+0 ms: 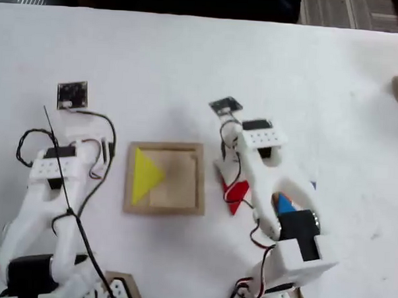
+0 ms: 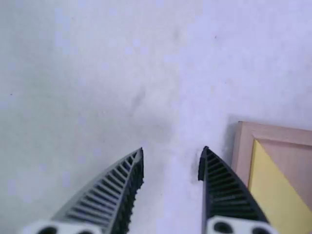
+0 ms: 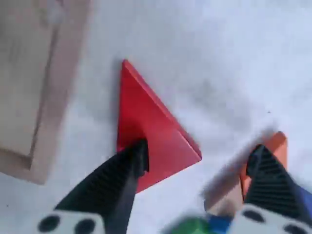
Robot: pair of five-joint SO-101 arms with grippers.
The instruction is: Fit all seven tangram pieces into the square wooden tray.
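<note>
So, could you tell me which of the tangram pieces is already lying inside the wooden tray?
The yellow triangle, lying in the left half of the tray. The red triangle is on the table, outside the tray's rim.

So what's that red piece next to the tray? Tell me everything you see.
The red triangle is a flat, plain-coloured tile, maybe painted wood. It lies flat on the white table beside the tray, outside it, with a gap between. The open right gripper straddles one corner, one finger over its edge; contact is unclear.
</note>
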